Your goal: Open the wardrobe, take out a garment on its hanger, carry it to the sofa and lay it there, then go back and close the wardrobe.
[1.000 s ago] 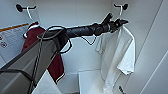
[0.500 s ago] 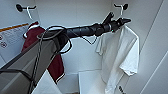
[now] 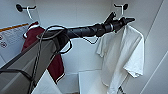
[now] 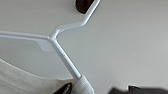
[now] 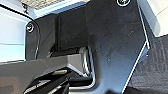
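Inside the wardrobe [image 3: 75, 10], the left gripper [image 3: 122, 20] is seen open by the hanger [image 4: 62, 53] at the shoulder of the garment [image 3: 122, 55] — hung from a dark hook [image 3: 124, 6], well apart from the dark red top [image 3: 37, 40].

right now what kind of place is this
Most likely the inside of an open wardrobe: white walls, two dark hooks, a white T-shirt on a hanger, and a dark red top hanging beside it.
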